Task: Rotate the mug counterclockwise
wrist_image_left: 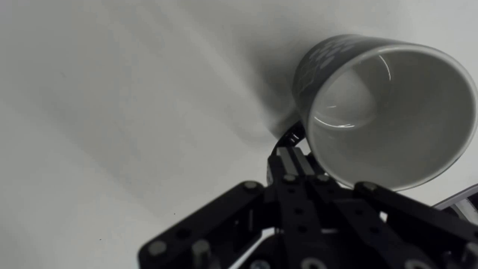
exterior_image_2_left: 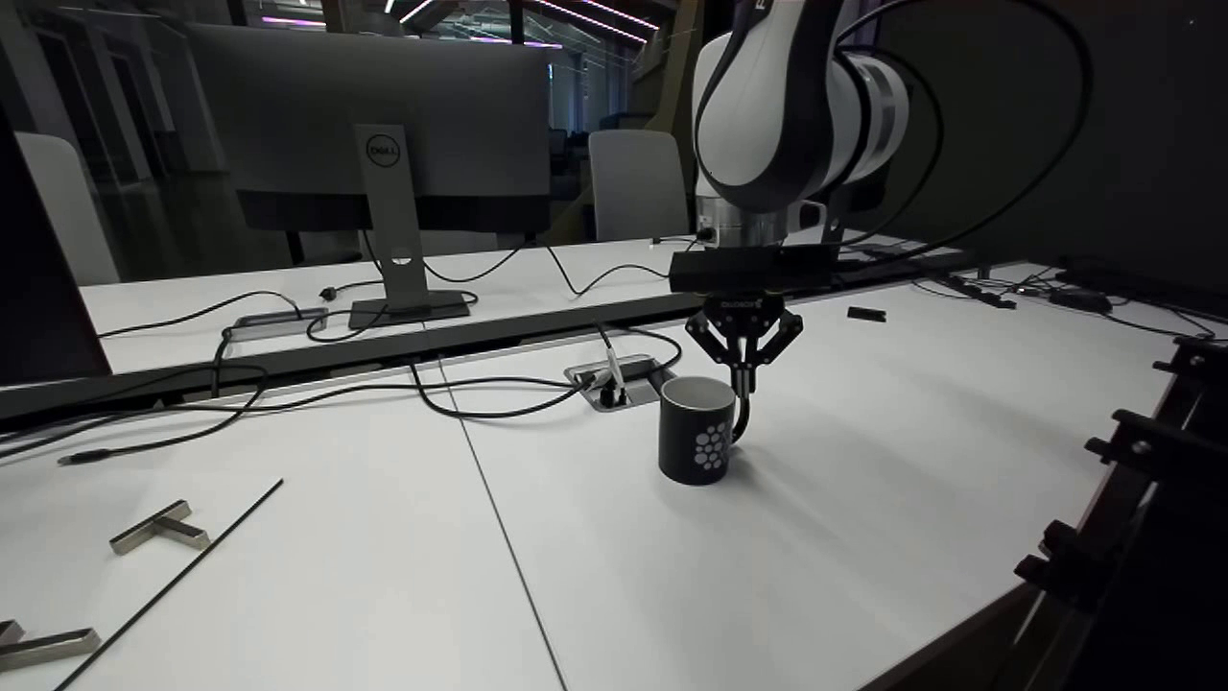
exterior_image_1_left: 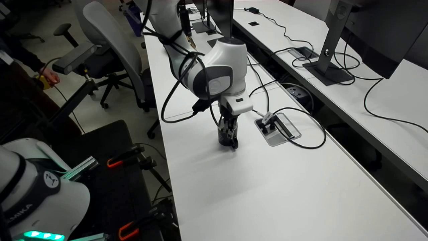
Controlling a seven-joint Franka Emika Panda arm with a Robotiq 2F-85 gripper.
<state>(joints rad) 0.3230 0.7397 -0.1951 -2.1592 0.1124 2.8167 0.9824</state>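
1. The mug is a plain cylinder, dark grey-black outside, pale inside, with a light rim.
2. It stands upright on the white table, near the cable box set into the tabletop, apart from it.
3. Light grey dots of mixed sizes cluster on its side; the wrist view shows a fainter line pattern beside them, toward the handle.
4. This handle is a glossy black loop, partly covered in the wrist view.
5. Through the open mouth, smooth walls and a pale bottom show bright glints.
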